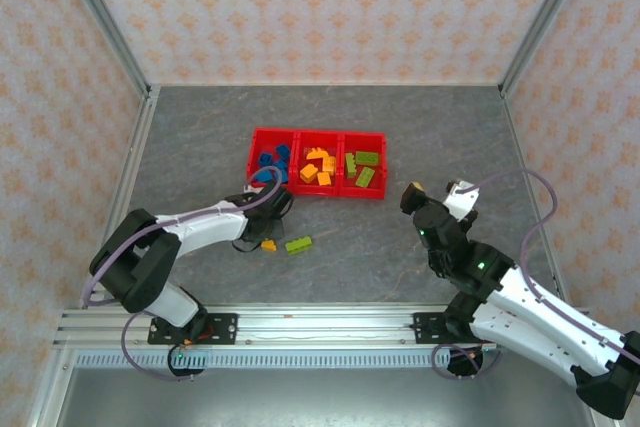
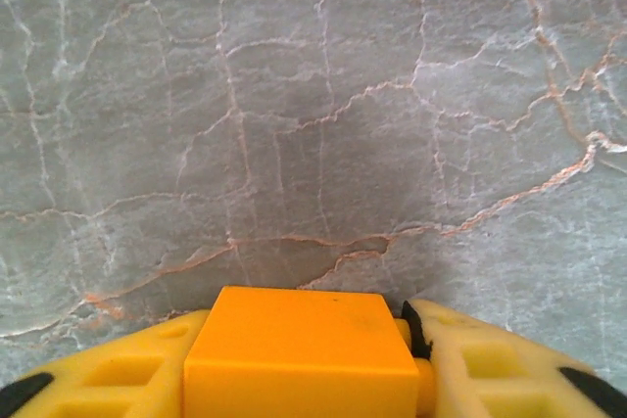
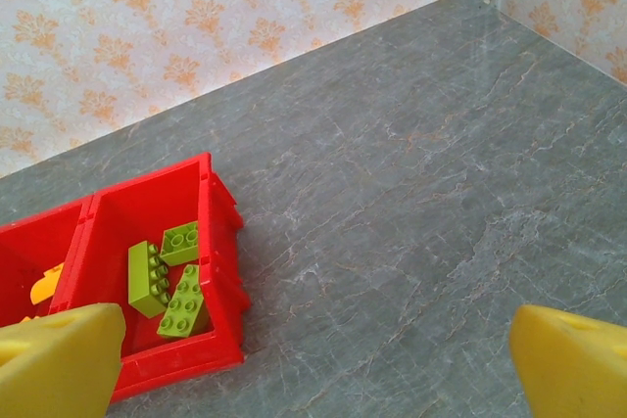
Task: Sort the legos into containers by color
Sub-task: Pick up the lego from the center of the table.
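Orange lego [image 2: 294, 364] clamped in left end effector [image 2: 304, 325]; right end effector [image 3: 315, 325] spread wide, empty

The three joined bins [image 1: 318, 194] are bright red. The left one holds blue bricks [image 1: 272, 159], the middle one orange-yellow bricks [image 1: 318, 167], the right one lime green bricks [image 1: 364, 169]. The table [image 1: 420, 127] is grey like stone, with pale and rust-coloured veins. On it lie a loose lime green brick [image 1: 298, 244] and a small orange-yellow piece [image 1: 268, 245]. The walls [image 1: 320, 7] are cream with a repeating orange floral print. The left fingers [image 2: 509, 369] are yellow with black patches, and the block [image 2: 294, 349] between them is plain orange. The right fingers [image 3: 59, 359] are yellow. The arms [image 1: 530, 312] are white and black, trailed by what seems a lilac cable [image 1: 548, 187].
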{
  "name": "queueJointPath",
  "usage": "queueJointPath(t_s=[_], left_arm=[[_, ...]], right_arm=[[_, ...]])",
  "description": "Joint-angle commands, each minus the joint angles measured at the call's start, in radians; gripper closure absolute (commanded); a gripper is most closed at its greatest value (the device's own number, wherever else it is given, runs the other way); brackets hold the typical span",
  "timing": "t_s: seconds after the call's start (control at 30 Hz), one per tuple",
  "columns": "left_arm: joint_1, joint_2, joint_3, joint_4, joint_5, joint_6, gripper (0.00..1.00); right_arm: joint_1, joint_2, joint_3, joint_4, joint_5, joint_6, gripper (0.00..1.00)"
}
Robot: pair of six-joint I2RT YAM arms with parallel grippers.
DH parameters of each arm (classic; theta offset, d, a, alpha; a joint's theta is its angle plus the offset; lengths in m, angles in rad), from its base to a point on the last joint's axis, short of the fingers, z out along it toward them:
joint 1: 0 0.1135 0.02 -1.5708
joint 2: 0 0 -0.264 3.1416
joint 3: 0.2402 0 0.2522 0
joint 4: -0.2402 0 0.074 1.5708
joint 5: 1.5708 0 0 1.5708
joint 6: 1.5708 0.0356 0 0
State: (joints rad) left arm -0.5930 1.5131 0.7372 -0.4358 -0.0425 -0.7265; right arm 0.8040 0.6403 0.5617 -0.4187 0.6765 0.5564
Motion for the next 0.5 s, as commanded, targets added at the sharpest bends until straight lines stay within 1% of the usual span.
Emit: queueJointPath(t_s=[0.0,0.1,0.2,0.33,0.47], left_arm=[[0.009,-0.025,-0.048,-0.079,-0.035,-0.013,0.61],[0.009,-0.076,-0.026,-0.065,-0.046,0.002,0.7],[0.006,-0.137,0.012,-0.057,-0.062,0.024,0.76],[0.005,-0.201,0.103,-0.081,-0.126,0.046,0.78],[0.004,-0.203,0.22,-0.101,-0.16,0.075,0.79]], right_arm=[[-0.003,0.002,-0.006,0.011,0.013,-0.003,0.0],[-0.003,0.005,-0.002,0.006,0.014,-0.003,0.0],[-0.003,0.007,0.004,0.0,0.017,-0.002,0.0],[-0.003,0.006,0.017,-0.01,0.023,0.004,0.0],[-0.003,-0.011,0.047,-0.031,0.03,0.008,0.0]])
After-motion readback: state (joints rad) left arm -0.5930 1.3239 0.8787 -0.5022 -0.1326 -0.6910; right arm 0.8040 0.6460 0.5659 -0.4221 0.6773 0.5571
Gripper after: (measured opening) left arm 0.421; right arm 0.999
